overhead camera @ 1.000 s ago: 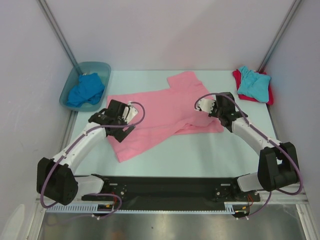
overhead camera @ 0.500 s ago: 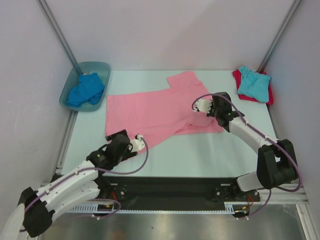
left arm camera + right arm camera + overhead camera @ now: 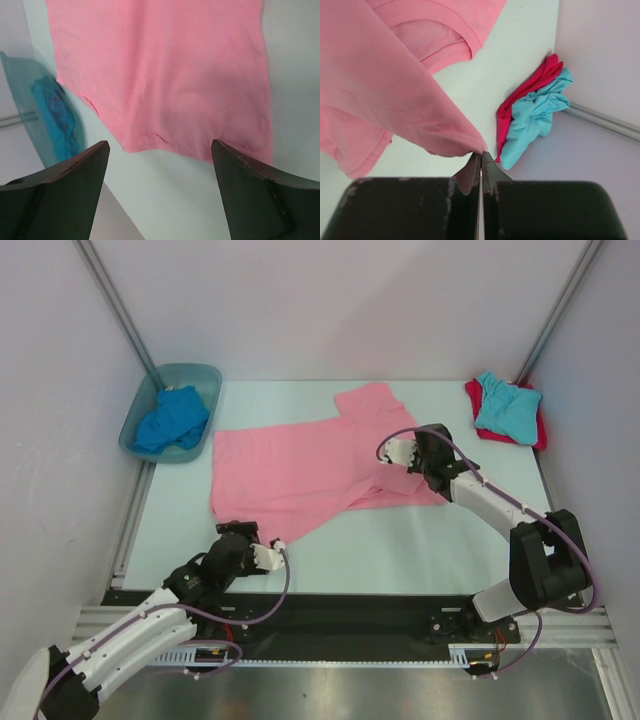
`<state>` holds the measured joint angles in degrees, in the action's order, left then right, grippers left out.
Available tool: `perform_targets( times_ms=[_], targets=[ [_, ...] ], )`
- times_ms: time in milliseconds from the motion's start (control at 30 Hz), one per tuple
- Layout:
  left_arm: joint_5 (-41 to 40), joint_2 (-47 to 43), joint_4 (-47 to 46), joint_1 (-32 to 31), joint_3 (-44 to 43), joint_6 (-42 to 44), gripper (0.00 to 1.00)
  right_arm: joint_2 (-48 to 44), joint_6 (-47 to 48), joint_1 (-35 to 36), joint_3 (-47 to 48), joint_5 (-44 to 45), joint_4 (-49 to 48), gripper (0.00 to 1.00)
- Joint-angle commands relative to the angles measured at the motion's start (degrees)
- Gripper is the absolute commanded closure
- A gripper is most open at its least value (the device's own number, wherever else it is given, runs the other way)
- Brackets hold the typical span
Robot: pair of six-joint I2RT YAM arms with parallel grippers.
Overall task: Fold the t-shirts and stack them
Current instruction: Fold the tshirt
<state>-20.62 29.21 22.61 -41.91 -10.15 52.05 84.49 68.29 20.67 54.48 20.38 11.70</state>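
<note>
The right gripper point(image 3: 481, 156) has its fingers pressed together, pinching a fold of the pink shirt point(image 3: 380, 75) at the very tips. The cloth hangs away from the pinch in a lifted ridge. In the top view this gripper point(image 3: 405, 452) sits at the right end of the pink shirt point(image 3: 300, 465), near the sleeve. The rest of the shirt lies spread flat across the middle of the table point(image 3: 400, 540), running leftward. Beyond the pinch, the wrist view shows the collar, then the red shirt point(image 3: 530, 87) with the turquoise shirt point(image 3: 535, 117) on top of it by the wall. These two sit at the far right corner, turquoise point(image 3: 508, 408) over red point(image 3: 472, 392), well apart from the pink one.

The left gripper point(image 3: 159, 145) is spread wide with nothing between its fingers. It is low over bare table at the near left point(image 3: 265, 555). The pink shirt's point(image 3: 165, 75) near edge lies just ahead of the fingertips, apart from them. Farther out to the left stands the tub point(image 3: 20, 100) holding the blue shirt point(image 3: 52, 120), at the far left corner point(image 3: 190, 370).
</note>
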Motion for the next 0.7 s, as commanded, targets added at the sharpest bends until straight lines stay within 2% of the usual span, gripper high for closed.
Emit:
perform_targets(
  times_ms=[0,100,233,333,500,667],
  targets=[
    [6.46,-1.53,1.47,-0.36,-3.81,2.79,0.11,0.68,-0.53,0.51,2.56,1.68,-1.16,1.0],
    [8.75,0.23,3.84,-0.28,-9.43,0.07,0.11,0.94,-0.79,0.69,2.47,1.77,-1.51,1.0],
    [17.25,3.91,12.09,-0.28,-20.14,-2.31,0.11,1.2,-0.18,0.87,2.39,1.68,-2.12,1.0],
    [23.15,4.63,23.4,-0.28,-24.37,0.58,0.1,1.47,0.53,0.78,2.74,1.68,-3.0,1.0],
    [30.81,3.84,38.18,-0.36,-26.41,10.68,0.09,1.56,0.27,0.78,3.0,1.5,-2.92,1.0],
    [31.17,3.66,40.93,-0.36,-24.83,11.85,0.12,1.03,-0.79,0.96,2.74,1.68,-2.74,1.0]
  ],
)
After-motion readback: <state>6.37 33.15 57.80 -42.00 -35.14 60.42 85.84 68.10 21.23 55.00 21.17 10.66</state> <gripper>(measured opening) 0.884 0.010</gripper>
